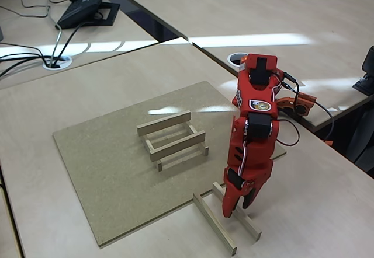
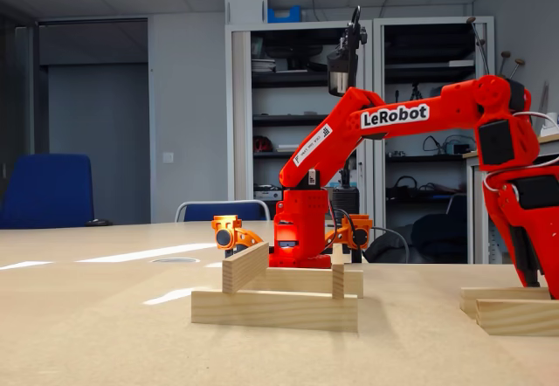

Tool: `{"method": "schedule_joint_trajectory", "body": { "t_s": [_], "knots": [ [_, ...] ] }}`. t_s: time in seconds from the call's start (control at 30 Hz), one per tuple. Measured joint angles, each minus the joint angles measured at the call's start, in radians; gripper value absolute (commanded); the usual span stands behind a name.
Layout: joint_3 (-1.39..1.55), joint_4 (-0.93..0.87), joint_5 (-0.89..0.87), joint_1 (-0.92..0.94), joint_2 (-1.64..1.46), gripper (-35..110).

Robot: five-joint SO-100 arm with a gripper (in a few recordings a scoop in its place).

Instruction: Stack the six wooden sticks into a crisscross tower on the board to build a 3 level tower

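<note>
Pale wood sticks (image 1: 172, 145); brown-grey board (image 1: 105, 164); red arm (image 1: 254, 129), black motors.

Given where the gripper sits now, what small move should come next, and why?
Probably close the gripper on the stick below it: the tower on the board has four sticks, two levels, and two more lie off the board.
</note>
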State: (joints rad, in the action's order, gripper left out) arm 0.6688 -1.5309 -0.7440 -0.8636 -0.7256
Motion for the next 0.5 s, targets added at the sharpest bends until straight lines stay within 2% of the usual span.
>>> {"method": "schedule_joint_trajectory", "body": {
  "t_s": [0.5],
  "knots": [
    [-0.077,-0.002,-0.038,0.021,0.078,3]
  ]
}}
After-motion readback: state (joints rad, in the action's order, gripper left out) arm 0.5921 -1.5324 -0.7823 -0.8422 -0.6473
